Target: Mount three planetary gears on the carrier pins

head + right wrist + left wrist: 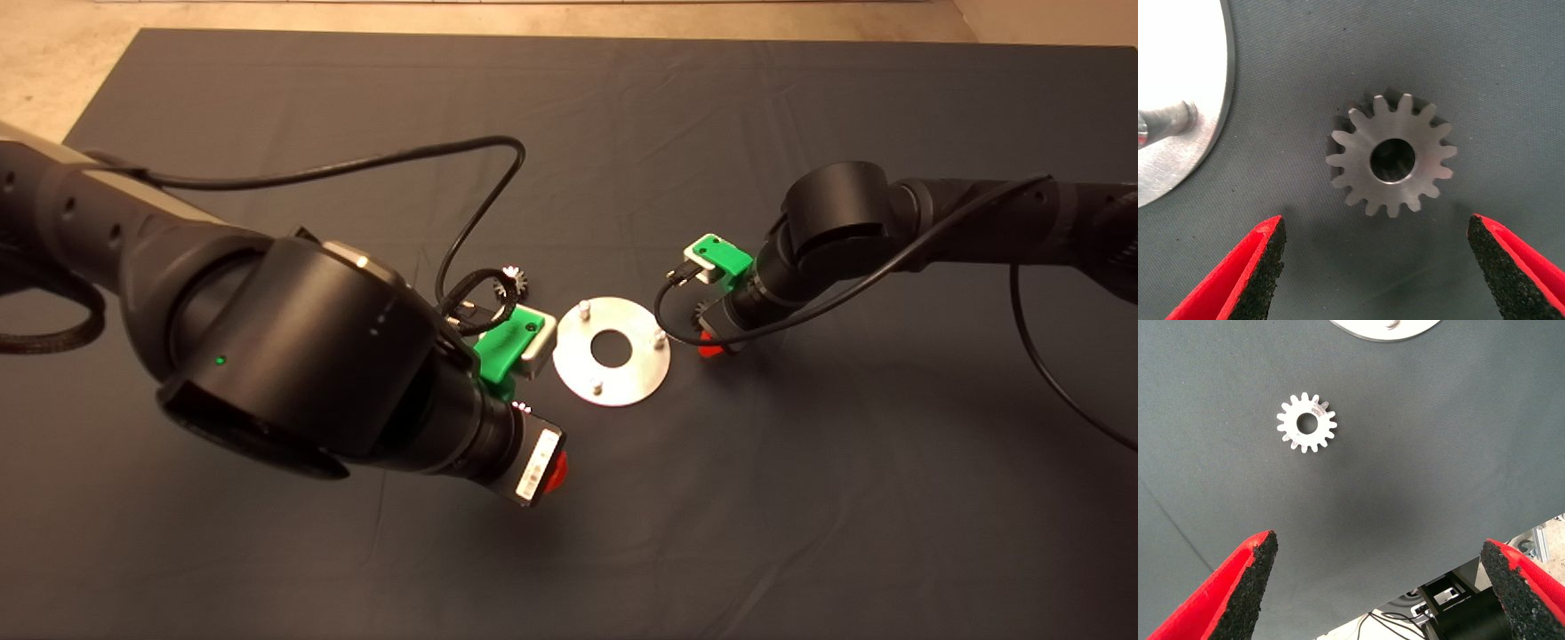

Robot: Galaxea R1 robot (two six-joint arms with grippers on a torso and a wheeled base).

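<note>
On the dark worktop [267, 551], both grippers hover with fingers apart, the right gripper [1377, 267] over a gear [1391, 161] just beside the plate [622, 378], the left gripper [1381, 587] near another gear [1307, 422]. All three pins [584, 309] appear bare; closing on a gear likely comes next.

Wide bare desk [800, 498] on the near and far sides of the carrier plate [612, 351]. Three pins [584, 309] bare on top, open from above. Hemmed in on both flanks: left tool [1378, 587] gaping over bare desk on the near side of one gear [1307, 422], right tool [1375, 267] spread around another gear [1391, 160] just beside the plate rim. Looping cable [480, 204] behind the left arm.
</note>
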